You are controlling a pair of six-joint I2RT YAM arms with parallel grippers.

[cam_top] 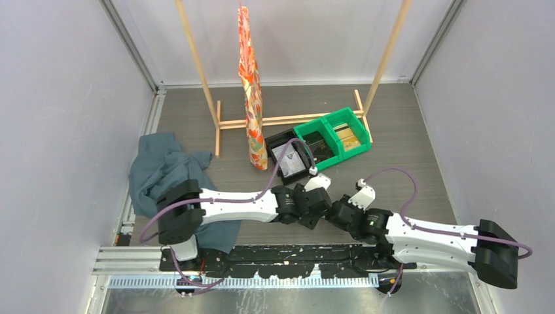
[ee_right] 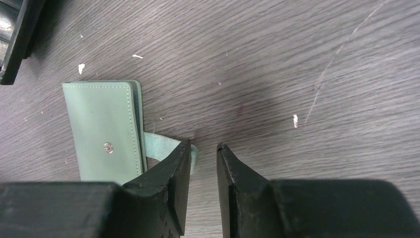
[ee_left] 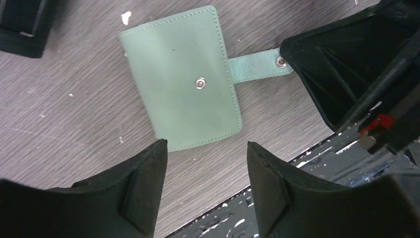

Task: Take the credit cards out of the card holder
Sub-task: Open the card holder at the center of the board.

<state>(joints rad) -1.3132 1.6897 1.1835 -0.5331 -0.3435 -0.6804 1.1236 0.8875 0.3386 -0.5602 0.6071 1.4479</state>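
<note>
A grey wood-grain table [cam_top: 406, 150] sat between plain white walls. A wooden rack [cam_top: 288, 120] stood at the back, green bins [cam_top: 334, 134] near the middle, and a crumpled teal cloth [cam_top: 160, 170] lay on the left. Both arms met close to the near edge. From above, their wrists hid what lay under them, but the wrist views showed it. The card holder [ee_left: 181, 82], a flat sage-green wallet, lay folded shut on the bare table with its snap [ee_left: 199, 84] facing up. Its strap [ee_left: 250, 67] was undone and stuck out sideways, flat on the wood. No cards showed.

The left gripper [ee_left: 205, 146] hovered over the holder's near edge with its fingers wide apart and nothing between them. The right gripper [ee_right: 203, 145] was down at the strap's free end, its fingers a narrow gap apart with bare wood showing between them. The strap's tip peeked out at the inner face of one finger, not clamped as far as I could see.

The step in hand looked like opening the flap. To do it well, I judged the right gripper should close squarely on the strap's tip and lift it up and over. Meanwhile the left gripper should press or pinch the body, so the light wallet did not slide or flip along with it
</note>
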